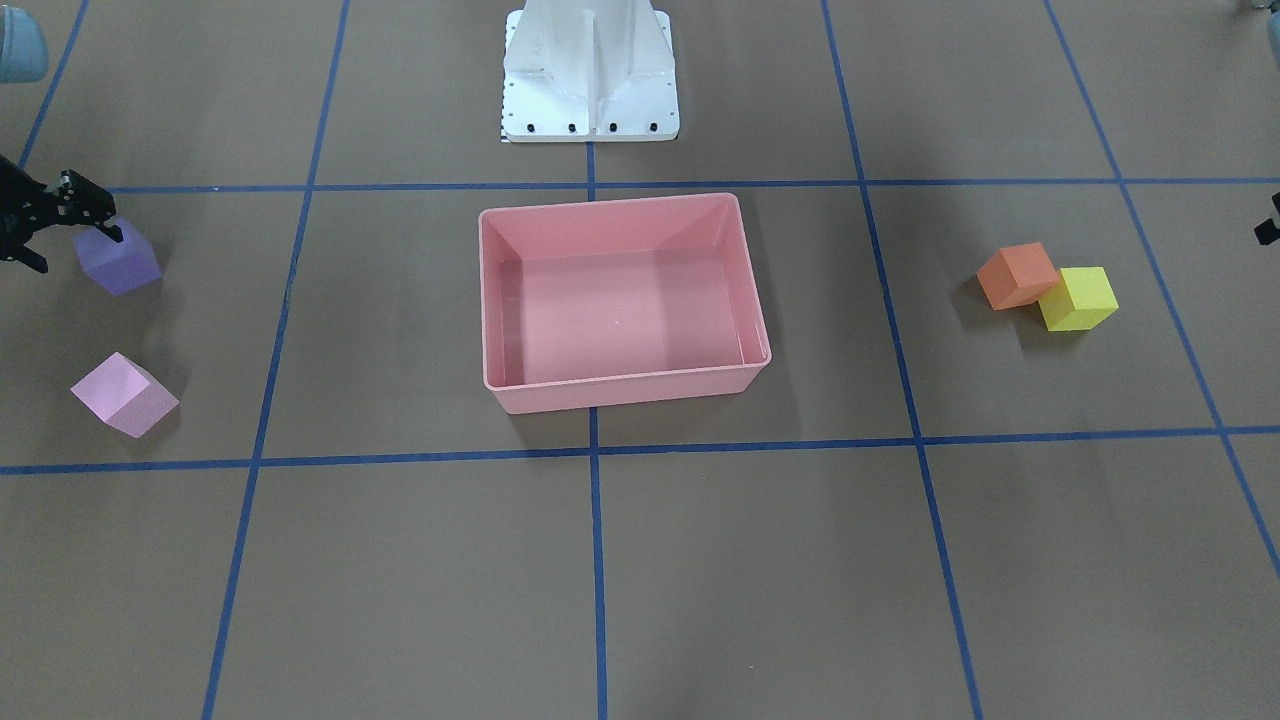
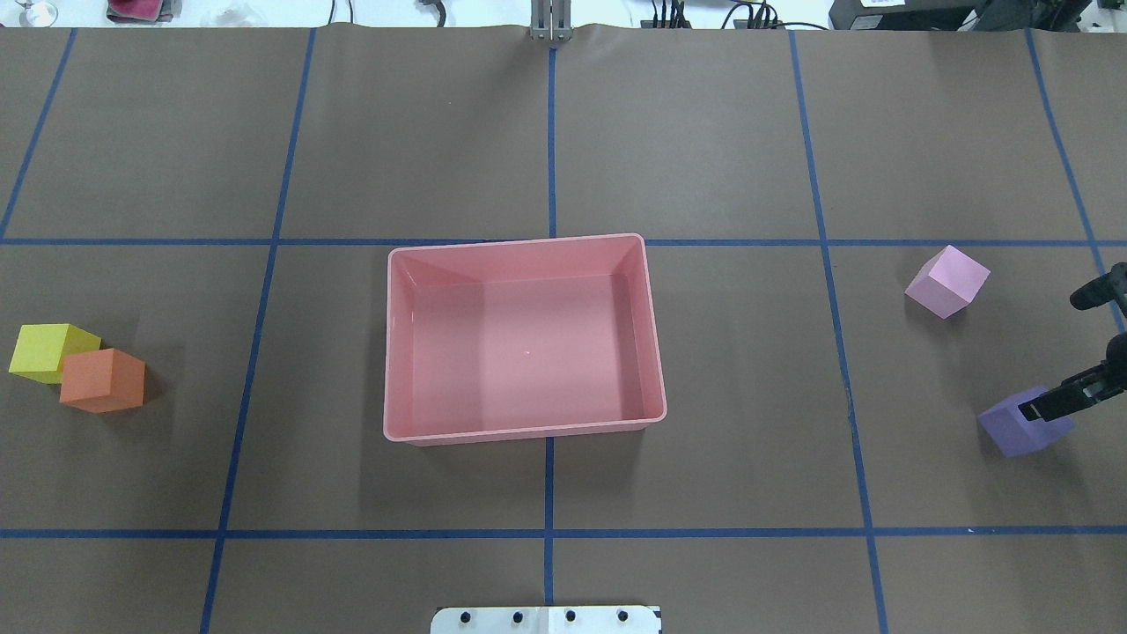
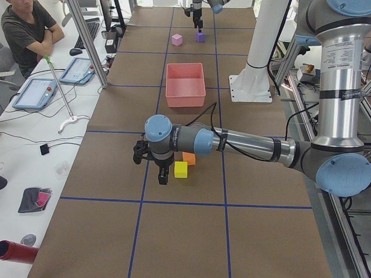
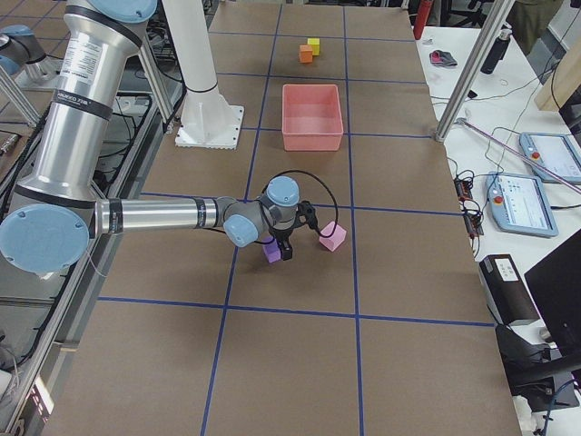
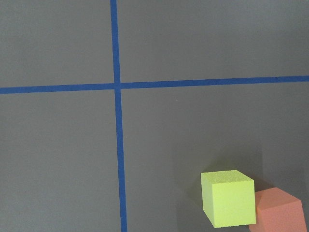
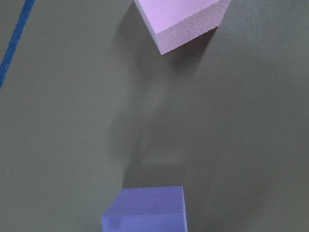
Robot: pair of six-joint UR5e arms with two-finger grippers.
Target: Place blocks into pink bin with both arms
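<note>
Yellow cube [image 2: 44,352]: far left, touching orange cube [image 2: 103,380]; left gripper [image 3: 152,166] just beside, wide open.
Pink bin [image 2: 528,352]: centre, no cubes inside.
Purple cube [image 2: 1008,431]: far right, under one finger of spread right gripper [image 2: 1054,354], not between them; you'll want to shift toward it.

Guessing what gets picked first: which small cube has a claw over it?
The matte purple cube: a black finger of the right gripper overlaps it; no finger covers the other three.
</note>
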